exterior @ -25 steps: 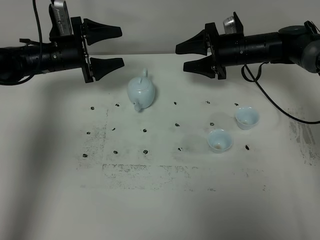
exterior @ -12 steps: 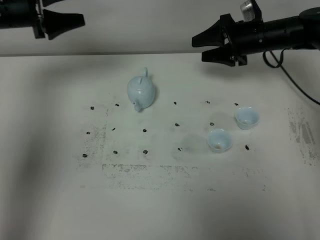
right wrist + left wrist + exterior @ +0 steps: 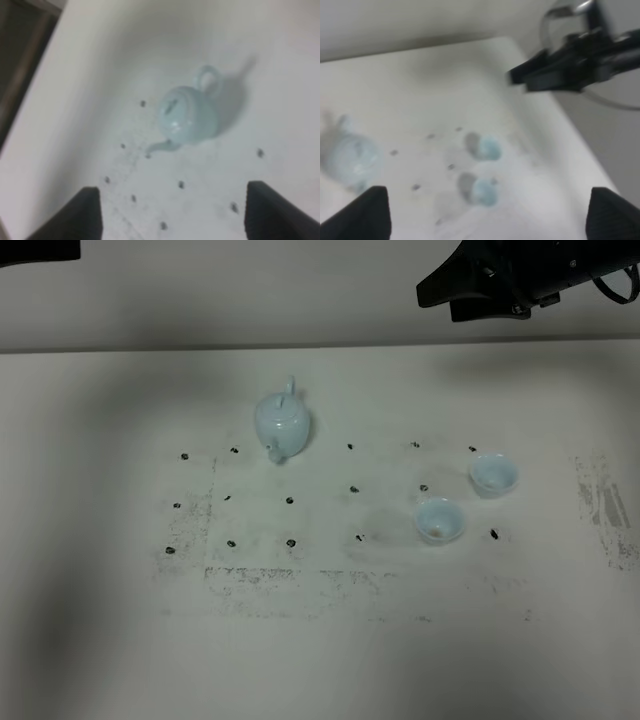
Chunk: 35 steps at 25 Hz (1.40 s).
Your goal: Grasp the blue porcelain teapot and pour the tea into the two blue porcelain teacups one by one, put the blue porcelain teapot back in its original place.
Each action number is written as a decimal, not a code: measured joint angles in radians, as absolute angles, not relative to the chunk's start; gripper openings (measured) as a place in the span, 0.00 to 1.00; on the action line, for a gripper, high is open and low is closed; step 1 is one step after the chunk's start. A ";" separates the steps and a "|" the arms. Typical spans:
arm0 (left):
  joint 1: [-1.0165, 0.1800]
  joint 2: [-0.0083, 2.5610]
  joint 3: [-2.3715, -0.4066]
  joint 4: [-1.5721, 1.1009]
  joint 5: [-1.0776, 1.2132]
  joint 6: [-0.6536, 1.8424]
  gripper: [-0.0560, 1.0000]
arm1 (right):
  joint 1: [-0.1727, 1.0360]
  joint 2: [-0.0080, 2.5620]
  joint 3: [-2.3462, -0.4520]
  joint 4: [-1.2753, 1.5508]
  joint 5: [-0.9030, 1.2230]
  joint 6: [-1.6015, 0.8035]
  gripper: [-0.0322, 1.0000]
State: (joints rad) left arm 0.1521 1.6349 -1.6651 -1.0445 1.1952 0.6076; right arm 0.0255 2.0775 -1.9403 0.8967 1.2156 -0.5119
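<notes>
Right gripper (image 3: 440, 298) hangs high over the far edge of the desk (image 3: 100, 640), clear of the blue porcelain teapot (image 3: 283, 425) and teacups (image 3: 494, 474) — nothing grasped. Left wrist: left gripper (image 3: 491, 211) spread, empty. Right wrist: spread well away from the teapot — drawing back from it.

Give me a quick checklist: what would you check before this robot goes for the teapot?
1. The blue porcelain teapot stands upright on the table: ok.
2. The two teacups stand upright, apart from each other and from the teapot: ok.
3. The left hand is open and holds nothing: ok.
4. The right hand is open and holds nothing: ok.
5. A hand is lined up at the teapot's loop handle: not ok; both hang well away from it.
6. There is tea inside the teapot: cannot tell; the lid hides it.
</notes>
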 joint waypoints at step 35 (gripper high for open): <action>0.152 1.456 -1.264 -0.737 0.829 0.488 0.74 | 0.026 0.892 -1.059 0.028 1.192 -0.048 0.59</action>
